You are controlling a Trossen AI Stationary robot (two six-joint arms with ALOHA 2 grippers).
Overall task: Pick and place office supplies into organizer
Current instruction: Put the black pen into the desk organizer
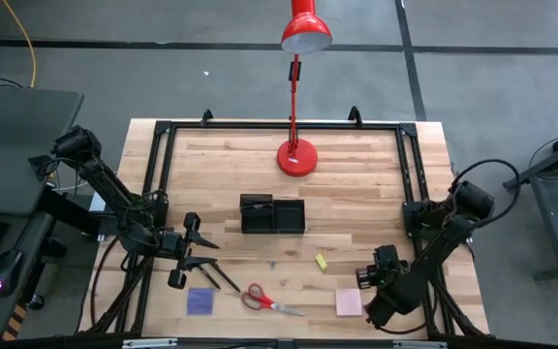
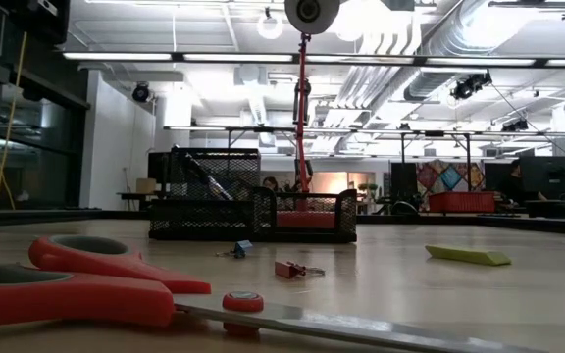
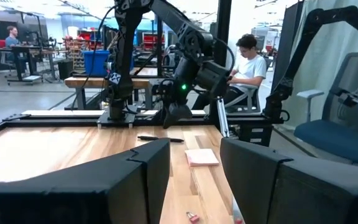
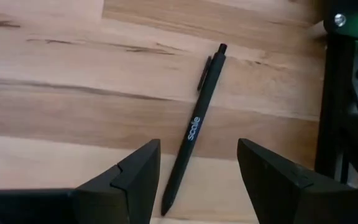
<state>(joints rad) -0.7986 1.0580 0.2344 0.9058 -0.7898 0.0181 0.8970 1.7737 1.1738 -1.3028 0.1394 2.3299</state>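
Over the table's (image 1: 356,174) near right corner, seen from above, my right jaws (image 1: 368,278) hover just beside the pink sticky-note pad (image 1: 349,301). My left jaws (image 1: 194,250) wait near the left edge, by the purple pad (image 1: 200,301) and the red-handled scissors (image 1: 264,300). At mid-table the organizer (image 1: 272,214) stands in front of the red lamp (image 1: 297,157), with the yellow block (image 1: 322,261) between it and me.

At table level, the scissors (image 2: 86,279) lie flat and close; their blades look slick and thin, so I judge the handles the safer hold. Behind them, the organizer (image 2: 253,208) is an open mesh box.

From my left wrist, those fingers (image 3: 135,180) stand spread with nothing between, facing the pink pad (image 3: 202,157) and a pen (image 3: 160,139) across the table, near the right arm.

From my right wrist, my fingers (image 4: 129,171) are spread, astride a black pen (image 4: 194,134) lying flat on the wood. It should be light, stiff and smooth, apt to roll, so I would pinch it across mid-barrel, near its printed lettering.
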